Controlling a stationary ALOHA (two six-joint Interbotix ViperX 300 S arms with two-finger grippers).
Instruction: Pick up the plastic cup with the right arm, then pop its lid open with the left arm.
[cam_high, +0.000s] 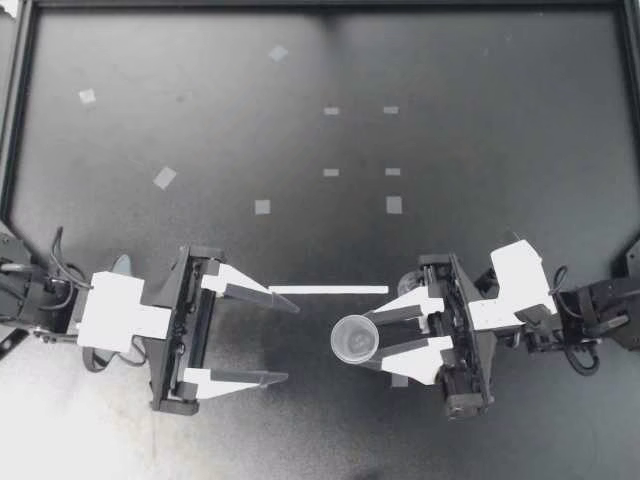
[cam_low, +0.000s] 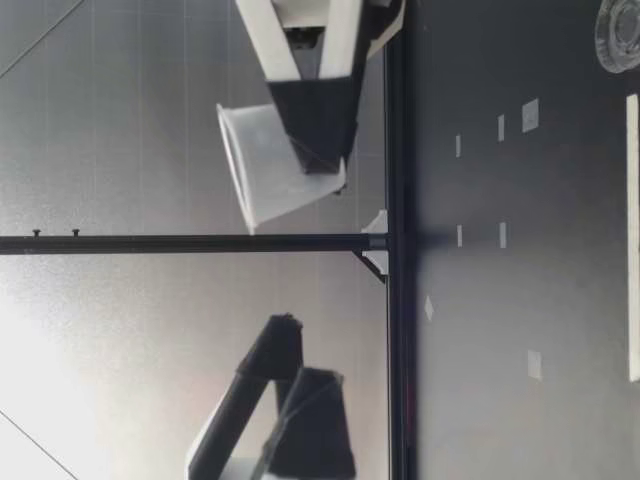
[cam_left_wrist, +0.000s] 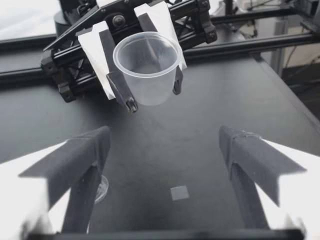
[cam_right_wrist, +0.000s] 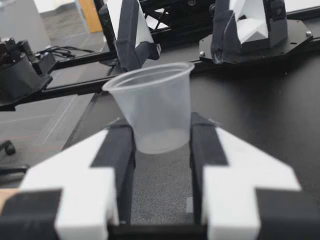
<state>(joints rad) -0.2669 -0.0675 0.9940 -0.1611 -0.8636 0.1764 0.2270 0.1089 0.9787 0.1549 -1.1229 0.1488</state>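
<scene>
My left gripper (cam_high: 290, 341) stands open with nothing between its fingers, pointing at my right gripper (cam_high: 367, 338). That one is shut on a clear plastic cup (cam_high: 355, 338), gripped low on its sides. In the low view the cup (cam_low: 270, 165) hangs well above the table, mouth up and slightly tilted. From the left wrist view the cup (cam_left_wrist: 147, 67) is ahead of my open left gripper (cam_left_wrist: 164, 137), and a stretch of bare table lies between them. The right wrist view shows the cup (cam_right_wrist: 152, 100) pinched between both fingers.
A long white tape strip (cam_high: 328, 290) lies between the arms, with small tape marks (cam_high: 392, 204) farther back. A clear round lid (cam_low: 620, 35) lies flat on the table near the right arm. A black frame rail (cam_high: 320, 5) borders the dark table (cam_high: 480, 150).
</scene>
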